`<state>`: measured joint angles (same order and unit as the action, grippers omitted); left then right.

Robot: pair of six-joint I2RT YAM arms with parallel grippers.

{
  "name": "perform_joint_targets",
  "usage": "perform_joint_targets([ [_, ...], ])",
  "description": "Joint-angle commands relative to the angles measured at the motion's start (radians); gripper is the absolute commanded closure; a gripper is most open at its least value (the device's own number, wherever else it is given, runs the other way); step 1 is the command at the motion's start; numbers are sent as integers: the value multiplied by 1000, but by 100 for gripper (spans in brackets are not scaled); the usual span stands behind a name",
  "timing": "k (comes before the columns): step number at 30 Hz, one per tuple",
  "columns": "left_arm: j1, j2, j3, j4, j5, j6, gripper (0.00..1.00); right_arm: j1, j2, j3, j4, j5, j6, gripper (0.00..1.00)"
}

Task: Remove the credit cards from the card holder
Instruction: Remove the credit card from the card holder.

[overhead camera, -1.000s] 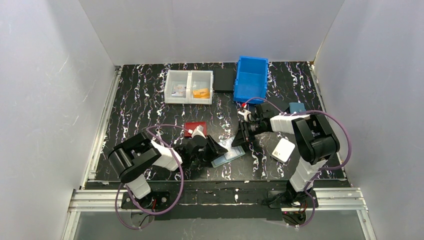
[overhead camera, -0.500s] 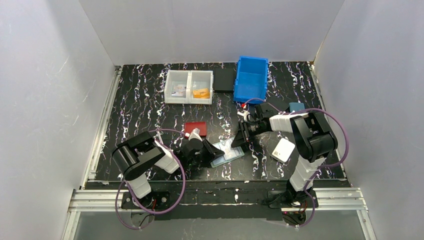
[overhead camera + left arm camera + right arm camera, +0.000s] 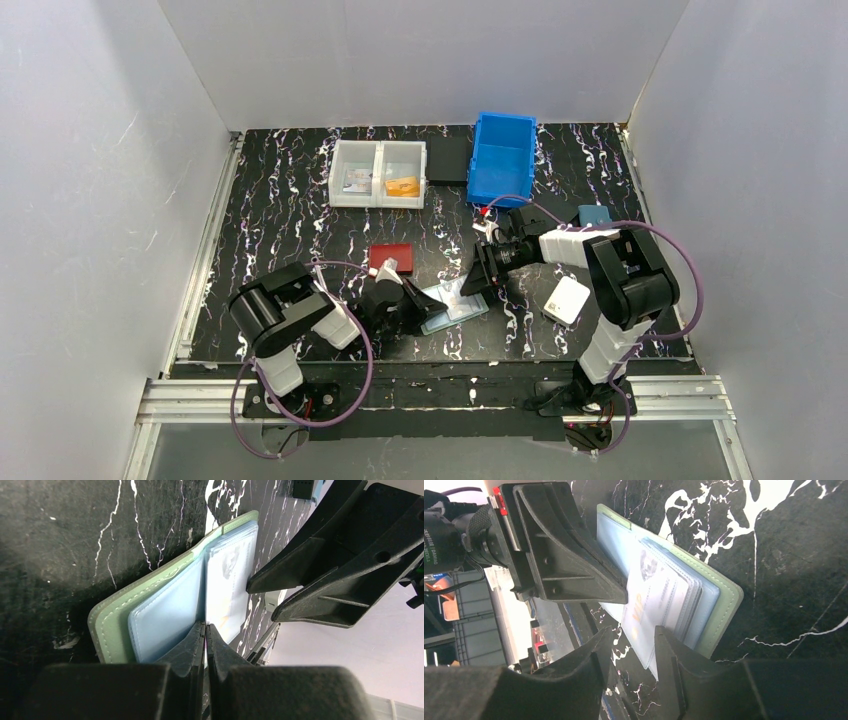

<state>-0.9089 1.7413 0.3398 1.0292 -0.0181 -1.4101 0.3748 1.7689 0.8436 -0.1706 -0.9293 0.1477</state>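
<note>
Top view
- card holder [image 3: 458, 303]: lies open on the black marbled table [image 3: 280, 220], close to its near edge, between the two grippers; clear leaves face up
- left gripper [image 3: 422, 312]: low at the holder's left end; the tips touch it
- right gripper [image 3: 478, 280]: low at the holder's far right corner
- red wallet [image 3: 389, 256]: just beyond the left gripper, on its far side
- white wallet [image 3: 567, 299]: right of the holder, apart from it
- white tray [image 3: 380, 146]: far side, left of the blue bin [image 3: 503, 160]; an orange card [image 3: 403, 186] lies in its right compartment

Left wrist view
- left gripper [image 3: 205, 630]: fingers pressed together with no gap; the tips sit on the holder's edge where a light-blue leaf [image 3: 165, 615] meets a pale card [image 3: 230, 580]; I cannot tell whether a leaf is caught between them
- card holder [image 3: 107, 630]: sage-green cover flat on the table, leaves fanned above it
- right gripper [image 3: 262, 601]: two black fingers over the holder's opposite side, set apart

Right wrist view
- right gripper [image 3: 631, 642]: fingers apart, a narrow gap; a corner of the clear leaves reaches into that gap; contact cannot be told
- card holder [image 3: 726, 617]: green cover underneath, several leaves stacked on it
- pale card [image 3: 649, 595]: inside the top leaf, printed face up
- left gripper [image 3: 623, 595]: closed; its tip rests on the leaves
</note>
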Motion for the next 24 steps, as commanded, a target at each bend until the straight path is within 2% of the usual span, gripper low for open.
perform_joint_targets([
  [1,10,26,-64,1,-47,41,100,-1,-5,3,-54,130,-56,51],
  [6,18,121,-120,331,-32,25,100,-1,-3,6,-63,103,-59,49],
  [8,20,167,-114,394,-7,7,100,-1,-7,6,-63,79,-59,47],
  [17,22,165,-92,380,6,26,100,-1,18,-3,-42,8,-27,46],
  [20,24,179,-93,376,10,13,100,1,36,0,-33,-68,-10,49],
  [24,23,192,-94,376,12,6,100,7,16,-11,14,-134,22,60],
])
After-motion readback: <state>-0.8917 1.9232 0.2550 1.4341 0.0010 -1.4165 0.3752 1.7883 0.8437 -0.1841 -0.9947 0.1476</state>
